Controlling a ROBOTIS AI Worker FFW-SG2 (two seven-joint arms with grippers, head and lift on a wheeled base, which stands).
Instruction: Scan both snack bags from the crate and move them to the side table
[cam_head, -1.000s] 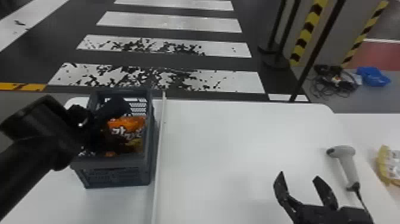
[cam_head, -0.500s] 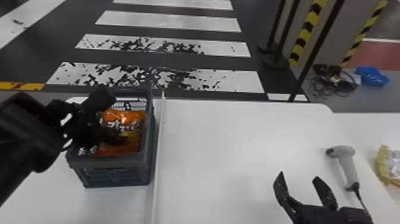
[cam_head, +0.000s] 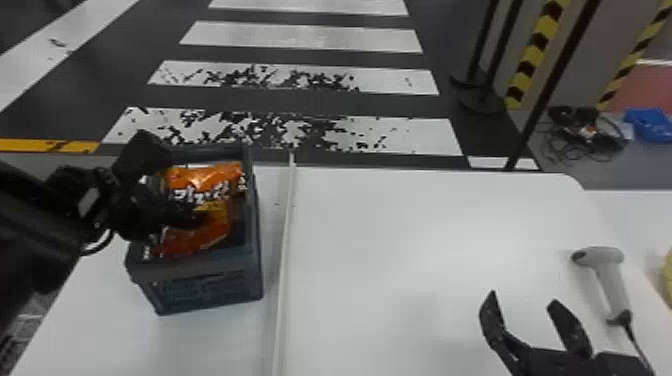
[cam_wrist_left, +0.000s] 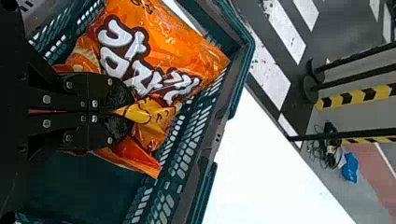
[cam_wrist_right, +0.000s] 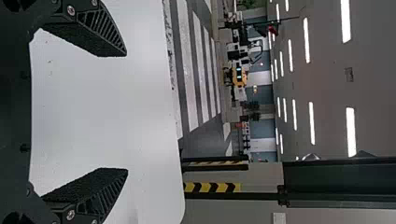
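Note:
My left gripper (cam_head: 192, 219) is over the grey-blue crate (cam_head: 200, 280) at the table's left, shut on the orange snack bag (cam_head: 205, 182). In the left wrist view, a yellow fold of the snack bag (cam_wrist_left: 168, 51) pokes out between the pressed-together fingertips of the left gripper (cam_wrist_left: 122, 112); the bag is largely within the crate walls (cam_wrist_left: 205, 135). At the lower right, my right gripper (cam_head: 522, 297) stands open over the white table, left of the scanner (cam_head: 602, 275). The right gripper (cam_wrist_right: 127, 112) has its fingers wide apart, holding nothing. A yellow bag (cam_head: 668, 272) is cut off by the right edge.
A thin pale strip (cam_head: 285, 260) runs along the white table (cam_head: 400, 240) just right of the crate. The scanner's dark cable (cam_head: 637, 345) trails toward the front right. Another white surface (cam_head: 635, 215) adjoins the table on the right.
The left gripper has drawn up and leftward at the crate, and the orange bag has shifted slightly upward with it, showing more of its front. The right arm has kept still.

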